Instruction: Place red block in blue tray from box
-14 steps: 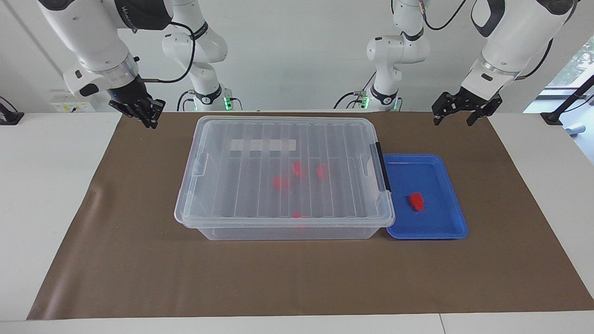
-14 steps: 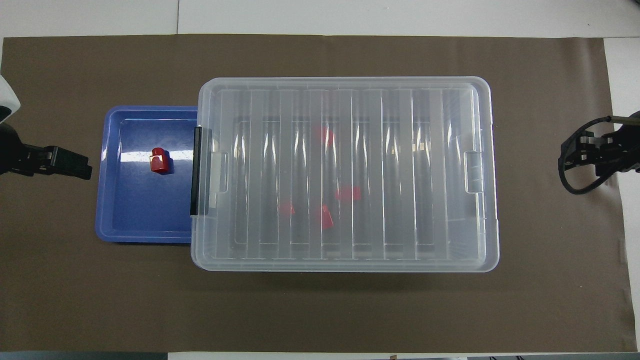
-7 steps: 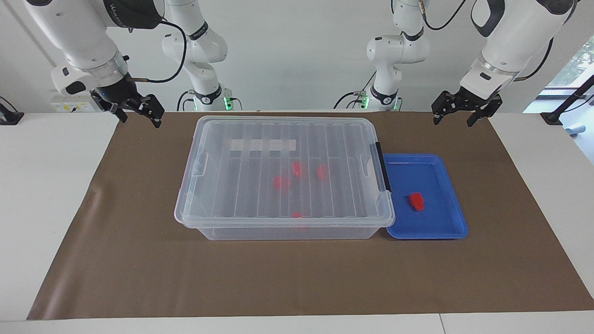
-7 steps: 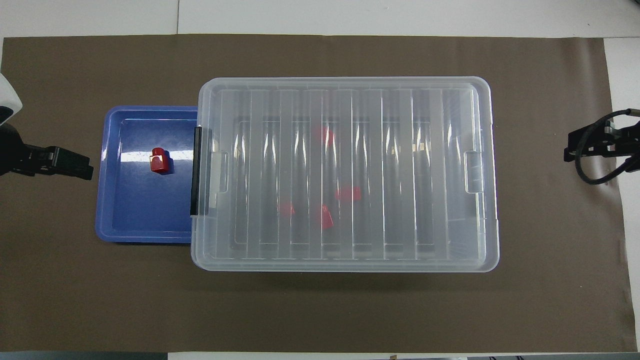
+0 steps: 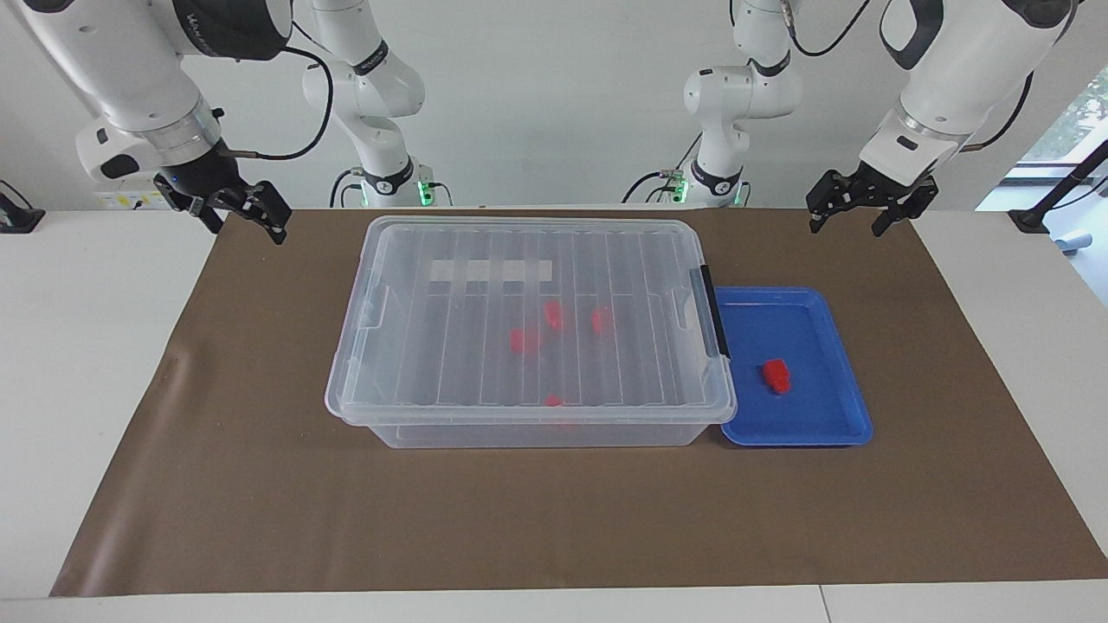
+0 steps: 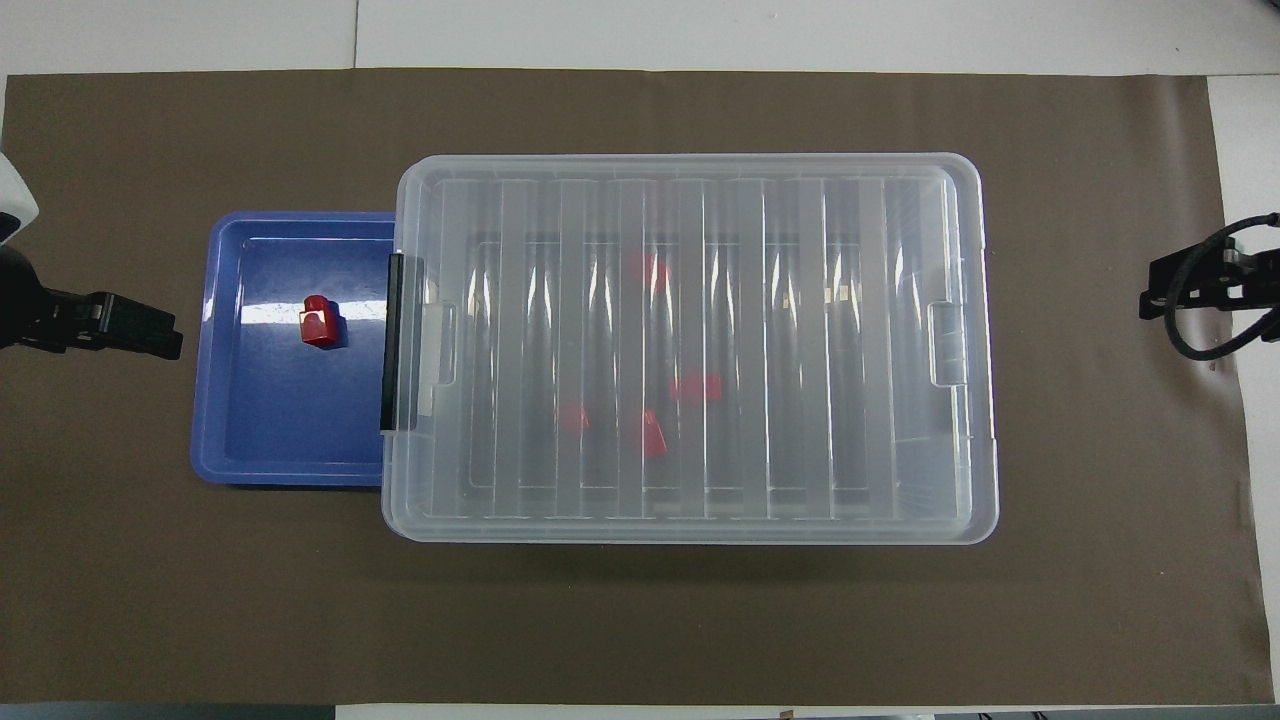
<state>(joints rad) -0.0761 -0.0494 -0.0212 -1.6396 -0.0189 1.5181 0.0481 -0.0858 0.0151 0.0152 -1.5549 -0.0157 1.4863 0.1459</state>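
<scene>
Lying in glossy blue tray (image 5: pixel 829 414), studded red block (image 5: pixel 776 375), ribbed clear box (image 5: pixel 530 324) lidded, left gripper (image 5: pixel 859 211), right gripper (image 5: pixel 239 214) spread, empty.

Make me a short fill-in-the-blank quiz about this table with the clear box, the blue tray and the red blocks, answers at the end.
1. The red block lies in the ____ tray.
2. The lid of the box is ____.
3. Through the lid, ____ more red blocks show inside the box.
4. The left gripper and the right gripper both hold ____.

Answers: blue; on; four; nothing
</scene>
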